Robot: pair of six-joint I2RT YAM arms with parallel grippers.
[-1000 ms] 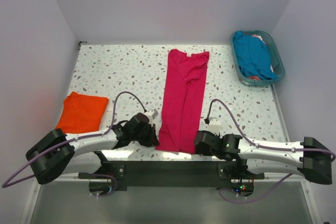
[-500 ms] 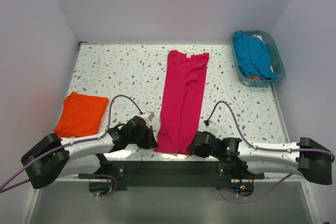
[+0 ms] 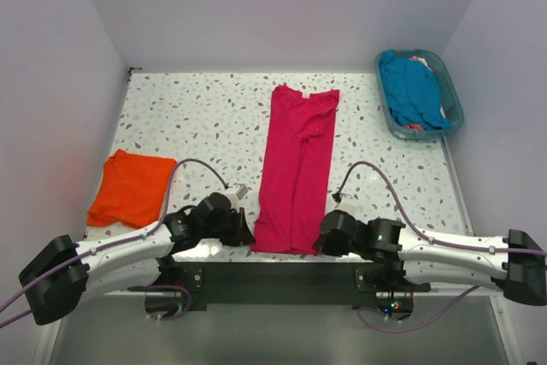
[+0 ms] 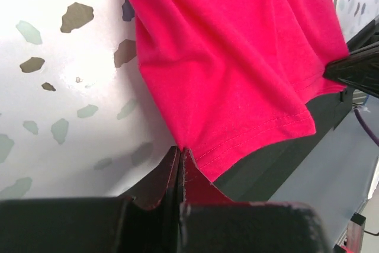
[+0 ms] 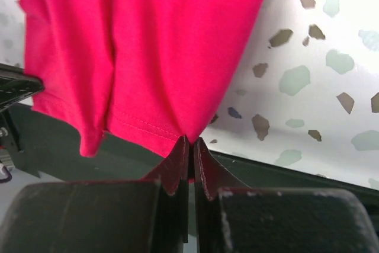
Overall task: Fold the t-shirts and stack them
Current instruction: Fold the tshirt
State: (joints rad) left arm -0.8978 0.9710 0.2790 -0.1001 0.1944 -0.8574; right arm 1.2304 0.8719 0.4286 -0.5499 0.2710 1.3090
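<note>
A white speckled table (image 3: 205,117) fills the floor of a pale-walled booth. Down its middle, running from 12 o'clock toward 6 o'clock, lies the hot pink t-shirt (image 3: 295,168). It is folded lengthwise into a narrow strip, with its hem at the table's near edge.

The left gripper (image 3: 243,232) sits at the hem's 7 o'clock corner. In the left wrist view its jaws are pressed together on the stitched corner of the cloth. The right gripper (image 3: 323,243) is at the 5 o'clock corner, and its wrist view shows the jaws likewise pinched tight on the hem.

The orange t-shirt (image 3: 132,187) lies folded at 9 o'clock near the left edge, well apart from the pink one. At 2 o'clock a teal basket (image 3: 425,134) holds the teal blue t-shirt (image 3: 410,91), crumpled inside it.
</note>
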